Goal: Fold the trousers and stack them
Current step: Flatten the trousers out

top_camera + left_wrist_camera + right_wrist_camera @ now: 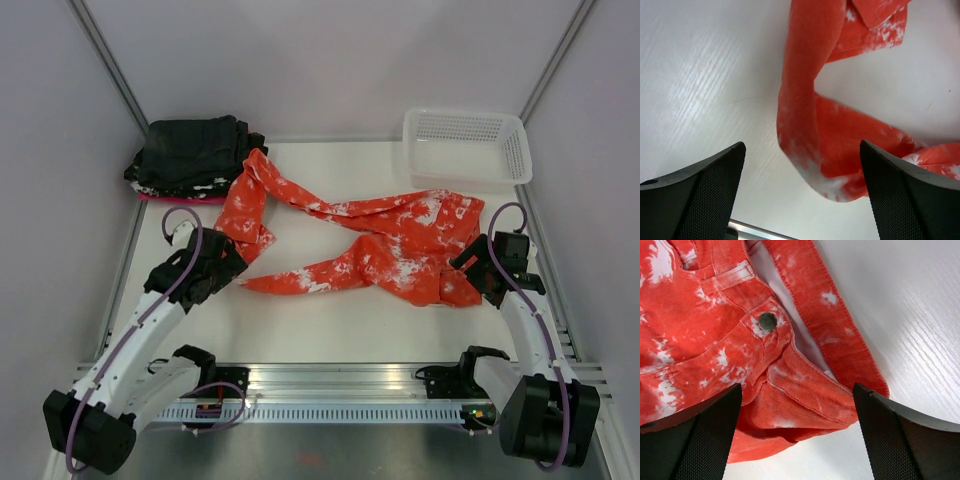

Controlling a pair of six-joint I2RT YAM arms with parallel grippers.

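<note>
Left gripper [802, 145] hangs with its jaws spread wide over a leg end of the trousers [380, 245], nothing pinched. Right gripper [796, 387] is just as wide apart, over the waistband by the button [767, 321]. The trousers sprawl twisted mid-table, legs spread apart. I'd flatten first: bite deep enough at the waistband corner and cuff to catch both layers, then pull apart so the twist drops out. The white basket [468, 172] beyond the trousers' waist end looks empty. The black folded stack [195, 155] sits where the far leg ends.
</note>
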